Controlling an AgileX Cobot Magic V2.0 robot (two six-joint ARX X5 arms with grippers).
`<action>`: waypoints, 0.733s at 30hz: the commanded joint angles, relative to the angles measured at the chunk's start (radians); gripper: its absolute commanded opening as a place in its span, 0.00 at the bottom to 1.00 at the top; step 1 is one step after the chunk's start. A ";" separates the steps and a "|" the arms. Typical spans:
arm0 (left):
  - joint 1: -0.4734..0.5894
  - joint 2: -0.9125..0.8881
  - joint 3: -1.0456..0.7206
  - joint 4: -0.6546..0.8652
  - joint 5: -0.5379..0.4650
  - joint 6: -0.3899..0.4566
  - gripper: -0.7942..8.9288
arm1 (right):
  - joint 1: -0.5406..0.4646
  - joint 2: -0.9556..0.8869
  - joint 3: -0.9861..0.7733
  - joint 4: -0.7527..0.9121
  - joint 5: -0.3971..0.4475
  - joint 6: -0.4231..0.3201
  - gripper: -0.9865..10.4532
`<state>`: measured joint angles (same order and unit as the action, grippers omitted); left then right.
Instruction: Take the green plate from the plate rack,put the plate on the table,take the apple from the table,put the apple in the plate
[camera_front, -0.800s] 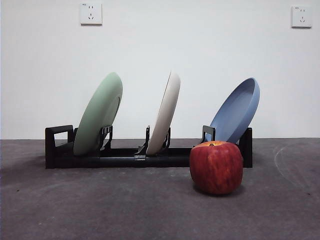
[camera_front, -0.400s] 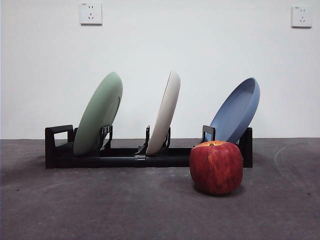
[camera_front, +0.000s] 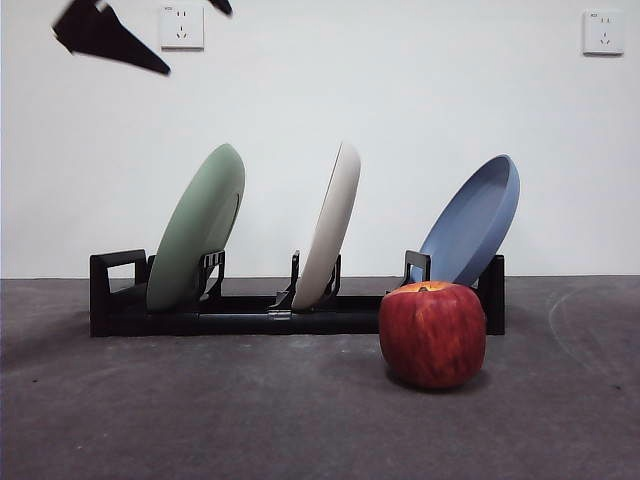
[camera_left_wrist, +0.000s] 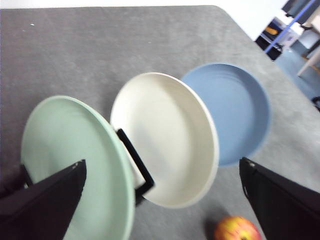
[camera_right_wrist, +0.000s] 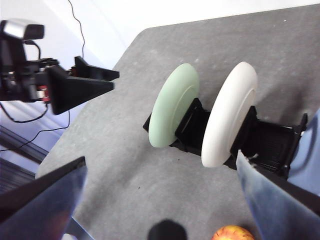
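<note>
No readable text, label, brand or number anywhere. Only faint, illegible marks on two white wall sockets (camera_front: 182, 27) and (camera_front: 603, 33), far left and far right on the wall (camera_front: 400, 100). Nothing printed on plates, rack, apple or table.

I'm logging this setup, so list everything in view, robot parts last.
green plate: 1, pale green, leaning in one end slot of the rack.
cream-white plate: 1, middle slot.
blue plate: 1, other end slot, behind the apple.
plate rack: 1, black, on the table.
apple: 1, dark red, on the table in front of the rack.
table: 1, dark grey.
wall sockets: 2, white, on the wall.
left end effector: open, high above the plates.
right end effector: open, high above the rack.
</note>
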<state>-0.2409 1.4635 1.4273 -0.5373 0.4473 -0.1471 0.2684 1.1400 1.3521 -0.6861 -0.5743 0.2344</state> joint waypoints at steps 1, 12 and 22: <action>-0.005 0.048 0.002 0.047 -0.011 -0.015 0.66 | 0.002 0.003 0.002 0.005 0.006 -0.011 0.53; -0.043 0.198 0.002 0.110 -0.091 -0.032 0.66 | 0.002 0.003 0.002 0.004 0.006 -0.011 0.53; -0.080 0.259 0.002 0.113 -0.188 -0.032 0.64 | 0.002 0.003 0.002 0.002 0.007 -0.011 0.53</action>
<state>-0.3168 1.7111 1.4273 -0.4313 0.2653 -0.1768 0.2684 1.1404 1.3521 -0.6876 -0.5716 0.2348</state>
